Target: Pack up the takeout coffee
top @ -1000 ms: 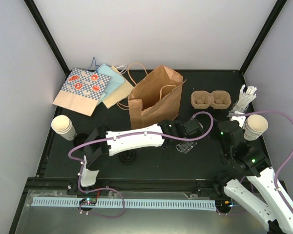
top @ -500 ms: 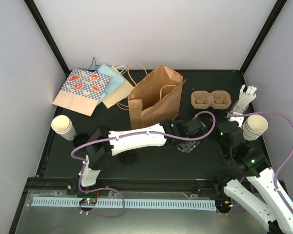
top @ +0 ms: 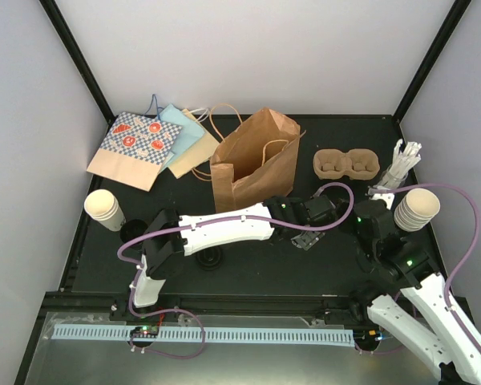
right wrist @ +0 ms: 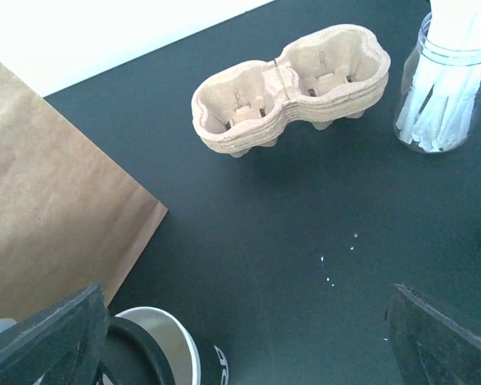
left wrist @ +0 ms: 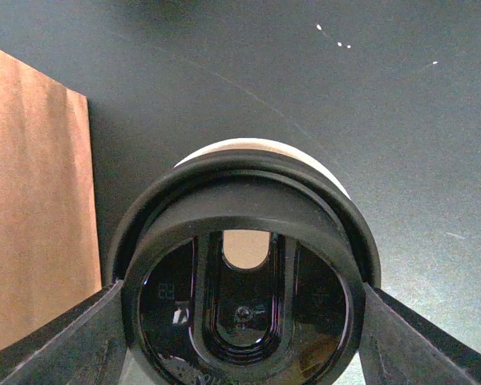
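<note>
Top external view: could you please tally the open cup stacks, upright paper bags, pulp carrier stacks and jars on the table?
Cup stacks: 2
Upright brown bag: 1
Pulp carrier stack: 1
Jar: 1
Total: 5

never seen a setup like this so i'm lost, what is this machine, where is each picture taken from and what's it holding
These are two robot arms bolted at the near edge of a black table. The wide picture looks down from above; the other two come from a camera on each wrist. The left gripper holds a black lid over a cream paper cup, beside a brown paper bag. The right gripper is open and empty. Also on the table: a pulp two-cup carrier, a jar of white sticks, a left stack of cups, a right stack of cups and flat patterned bags.
</note>
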Action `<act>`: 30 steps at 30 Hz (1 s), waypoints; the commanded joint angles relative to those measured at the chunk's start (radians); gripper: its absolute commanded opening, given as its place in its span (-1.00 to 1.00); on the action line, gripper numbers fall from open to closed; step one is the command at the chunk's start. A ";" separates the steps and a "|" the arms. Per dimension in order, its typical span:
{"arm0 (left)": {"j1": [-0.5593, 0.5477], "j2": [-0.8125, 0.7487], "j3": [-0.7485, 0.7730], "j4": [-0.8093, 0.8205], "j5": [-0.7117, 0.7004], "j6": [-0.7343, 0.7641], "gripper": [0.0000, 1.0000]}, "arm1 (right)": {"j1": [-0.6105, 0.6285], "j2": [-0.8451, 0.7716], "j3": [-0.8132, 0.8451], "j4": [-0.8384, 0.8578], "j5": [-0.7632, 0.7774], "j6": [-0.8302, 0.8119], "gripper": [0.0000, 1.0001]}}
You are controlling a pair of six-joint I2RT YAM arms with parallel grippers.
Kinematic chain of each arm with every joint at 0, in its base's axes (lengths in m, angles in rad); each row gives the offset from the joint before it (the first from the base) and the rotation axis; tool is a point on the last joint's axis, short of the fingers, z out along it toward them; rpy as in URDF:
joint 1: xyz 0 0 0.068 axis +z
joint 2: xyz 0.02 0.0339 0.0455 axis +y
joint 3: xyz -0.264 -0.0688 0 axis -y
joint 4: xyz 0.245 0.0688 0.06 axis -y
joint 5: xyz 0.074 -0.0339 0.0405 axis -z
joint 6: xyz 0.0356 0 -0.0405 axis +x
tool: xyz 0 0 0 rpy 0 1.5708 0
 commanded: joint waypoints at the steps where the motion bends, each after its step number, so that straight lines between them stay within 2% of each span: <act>1: 0.008 -0.003 0.040 0.006 -0.036 0.008 0.33 | -0.001 0.012 -0.010 0.018 -0.023 0.030 0.93; 12: 0.028 0.011 0.042 0.036 0.013 0.008 0.33 | -0.004 0.038 -0.003 0.000 -0.035 0.054 0.94; 18: 0.029 -0.024 0.040 0.017 0.026 0.004 0.33 | -0.057 0.061 -0.009 0.007 -0.073 0.039 0.87; 22: 0.030 -0.059 0.039 -0.001 0.030 -0.005 0.33 | -0.134 0.094 -0.002 0.033 -0.150 -0.012 0.82; 30: 0.030 -0.151 -0.005 -0.042 0.037 -0.050 0.33 | -0.313 0.194 -0.014 0.100 -0.406 -0.076 0.75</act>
